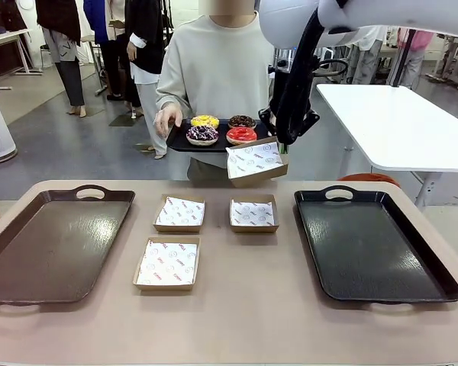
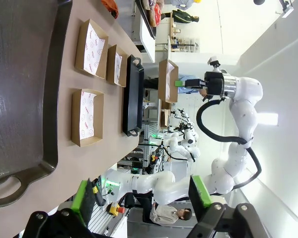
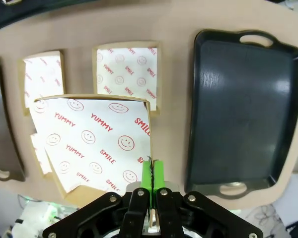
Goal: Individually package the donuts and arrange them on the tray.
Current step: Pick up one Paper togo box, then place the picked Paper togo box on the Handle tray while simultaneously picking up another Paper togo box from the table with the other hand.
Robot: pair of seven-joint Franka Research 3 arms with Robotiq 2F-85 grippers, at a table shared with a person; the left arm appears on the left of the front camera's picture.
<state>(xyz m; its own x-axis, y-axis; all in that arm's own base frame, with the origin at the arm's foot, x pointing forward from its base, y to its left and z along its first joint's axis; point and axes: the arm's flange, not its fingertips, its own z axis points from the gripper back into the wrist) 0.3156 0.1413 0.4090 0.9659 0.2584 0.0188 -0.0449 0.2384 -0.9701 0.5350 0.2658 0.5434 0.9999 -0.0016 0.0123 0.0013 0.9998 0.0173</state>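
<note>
As seen from its wrist camera, found left gripper [image 2: 139,196] spread wide and empty, with a brown tray [image 1: 53,244] at lower left of the front view. Noted three lined boxes [image 1: 179,213] at lower centre and, upper centre, four donuts [image 1: 202,133] on a small black tray [image 1: 179,143] in a person's hand [image 1: 166,120]. Recorded right gripper [image 1: 282,145] pinched tight on the rim of a fourth box [image 1: 253,162], held aloft; large black tray [image 1: 366,244] lower right.
</note>
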